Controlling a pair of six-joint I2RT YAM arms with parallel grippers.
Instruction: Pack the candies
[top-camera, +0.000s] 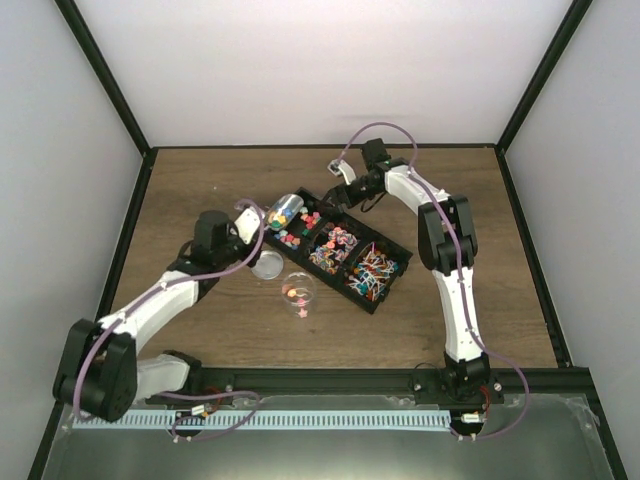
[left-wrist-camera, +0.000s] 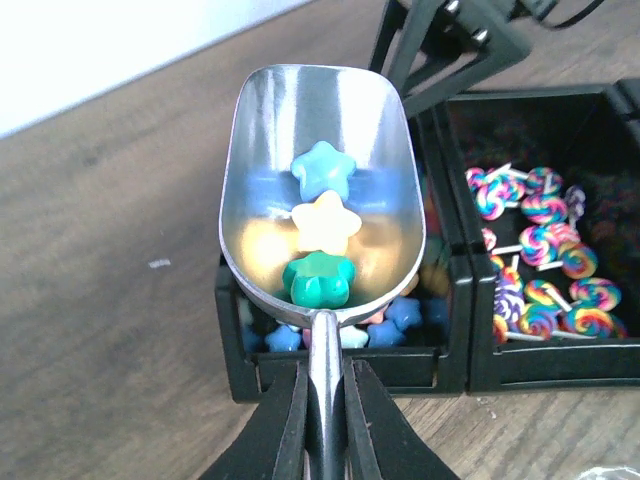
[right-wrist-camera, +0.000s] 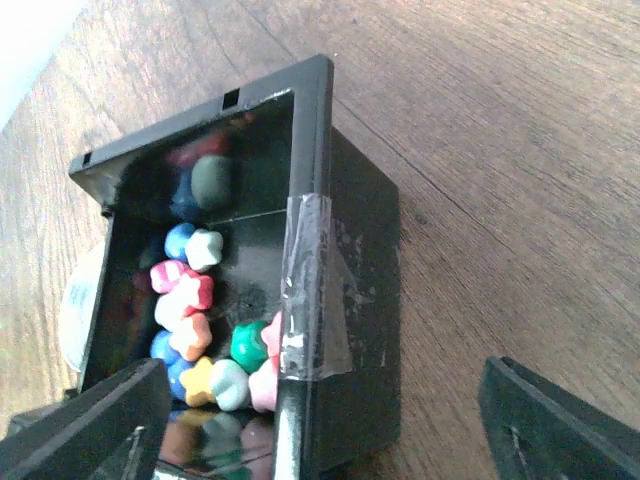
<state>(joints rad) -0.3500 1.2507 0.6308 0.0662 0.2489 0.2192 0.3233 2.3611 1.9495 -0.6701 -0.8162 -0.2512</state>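
My left gripper (left-wrist-camera: 327, 410) is shut on the handle of a metal scoop (left-wrist-camera: 270, 130). The scoop holds three star candies (left-wrist-camera: 325, 222), blue, yellow and green, above the end compartment of the black tray (left-wrist-camera: 340, 368). That compartment holds some star candies (right-wrist-camera: 200, 330). In the top view the scoop (top-camera: 283, 210) hovers over the tray's left end (top-camera: 306, 196), and the clear jar (top-camera: 298, 290) stands in front with a few candies inside. My right gripper (right-wrist-camera: 320, 420) is open and straddles the tray's taped long back wall (right-wrist-camera: 310, 290). It also shows in the top view (top-camera: 350, 190).
The jar's lid (top-camera: 268, 265) lies beside the jar. One loose star candy (top-camera: 303, 314) lies on the wood table just in front of the jar. Other tray compartments hold swirled lollipops (left-wrist-camera: 540, 260) and wrapped sweets (top-camera: 372, 272). Black frame posts edge the table.
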